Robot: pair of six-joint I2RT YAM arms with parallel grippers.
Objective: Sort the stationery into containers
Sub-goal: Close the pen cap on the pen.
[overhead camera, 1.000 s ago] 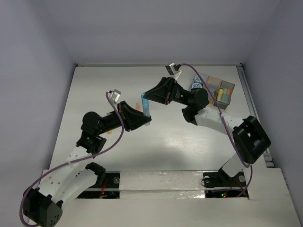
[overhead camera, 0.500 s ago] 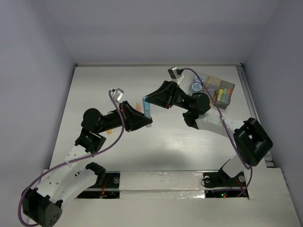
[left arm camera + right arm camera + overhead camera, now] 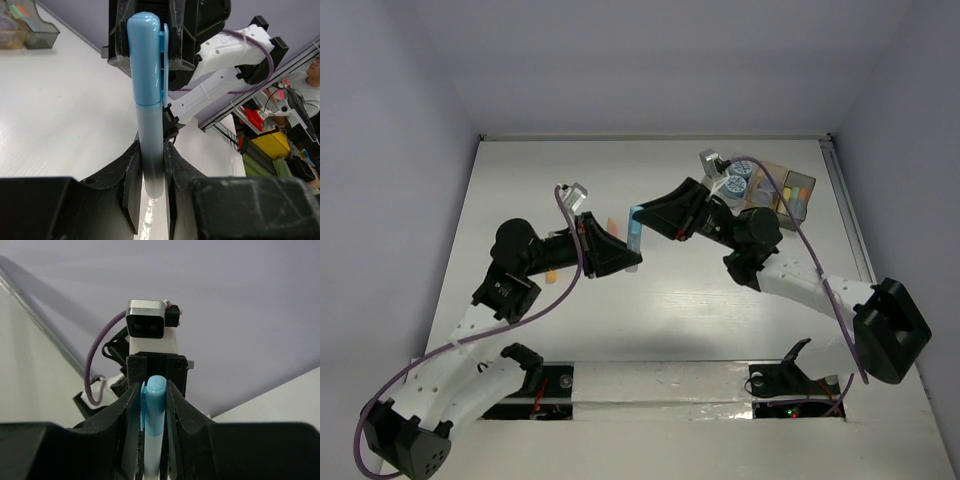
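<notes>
Mid-frame in the top view, off the white table (image 3: 670,300): a blue marker (image 3: 635,235), near upright, gripped at both ends. Lower barrel pinched between the jaws of the left gripper (image 3: 631,262), coming in from the left. Capped end pinched between the jaws of the right gripper (image 3: 640,214), coming in from the upper right. Same in both wrist views: fingers pressed flat against the marker's sides with no gap, the other arm's gripper head-on just behind.

Upper right of the top view: amber-brown box (image 3: 776,170) and smoky grey box (image 3: 812,185) side by side, well apart from the held marker. Yellow and green pieces (image 3: 797,190) inside the grey one. Amber one crossed by the right arm's purple cable (image 3: 790,215). Two blue-white patterned rolls (image 3: 748,184) at the amber box's left edge; inside or beside it, cannot tell. Between marker and boxes: the right arm's own wrist and forearm.

On the table just left of the blue marker, beside the left gripper's fingers: a small orange marker (image 3: 611,226). Further toward the lower left, partly tucked under the left arm: another orange bit (image 3: 550,275).
</notes>
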